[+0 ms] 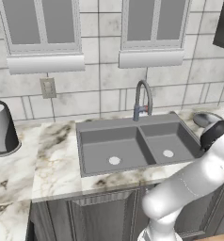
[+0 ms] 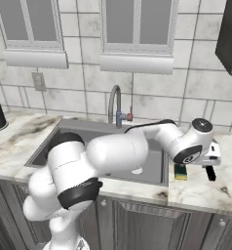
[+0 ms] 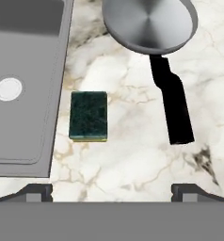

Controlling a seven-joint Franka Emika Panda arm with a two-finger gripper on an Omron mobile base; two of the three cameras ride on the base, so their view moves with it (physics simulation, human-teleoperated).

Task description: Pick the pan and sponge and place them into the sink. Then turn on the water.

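The jaws stand wide apart, their two dark tips at the bottom corners of the hand view, holding nothing — the gripper (image 3: 112, 190) hangs above the marble table (image 3: 132, 164) and looks straight down, which reads as a hover before a first pick.

Nearest ahead of the jaws lies the sponge (image 3: 88, 116), flat on the table with its dark green face up and a thin yellow edge showing on the near side. It sits a little left of the midline between the tips, not yet between them, and just beside the rim of the sink (image 3: 57, 94) — close enough that carrying it over should be a short move.

To the right of the midline the pan's black handle runs away from the camera toward the bowl. The pan (image 3: 149, 23) itself rests upright on the table farther off, well apart from the sponge, its bowl empty.

In the right base view the arm reaches across the sink (image 2: 49, 146) with the hand over the sponge (image 2: 180, 172). Farthest back stands the arched faucet (image 1: 142, 100), with no stream at its spout; both basins look empty, so no step looks done yet.
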